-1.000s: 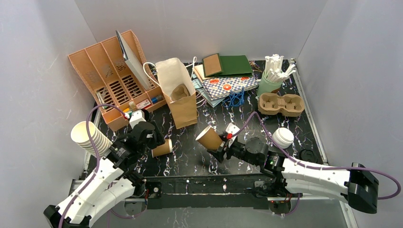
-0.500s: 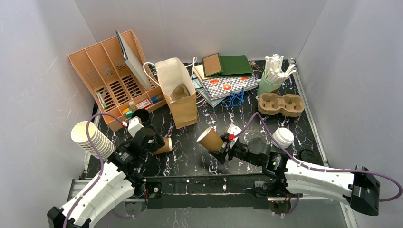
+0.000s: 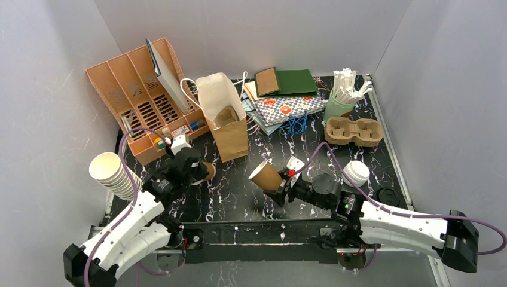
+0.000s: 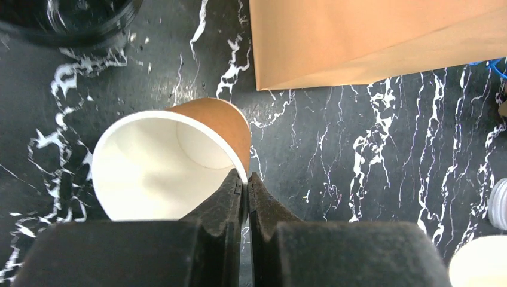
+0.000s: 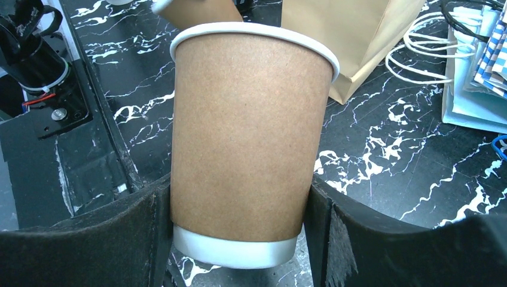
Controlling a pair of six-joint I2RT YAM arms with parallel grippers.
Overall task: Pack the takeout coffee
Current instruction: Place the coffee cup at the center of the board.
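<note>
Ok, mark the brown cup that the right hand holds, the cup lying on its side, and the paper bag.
held brown cup (image 5: 251, 137): right wrist view, middle of its brown side wall.
cup on its side (image 4: 149, 170): left wrist view, white inner wall.
paper bag (image 3: 233, 140): top external view, front face.

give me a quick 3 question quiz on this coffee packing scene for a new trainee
1. Multiple choice: what does the right gripper hold between its fingers?
A) a metal spoon
B) a tan-brown paper cup
C) a glass bottle
2. True or false: the second tan-brown paper cup, pinched at its rim by the left gripper, stands upright.
3. Short answer: how many cups sit in the brown moulded-pulp cup carrier?

Key
1. B.
2. False: it lies on its side, with its white inside facing the left wrist camera.
3. None; both wells are empty.
</note>
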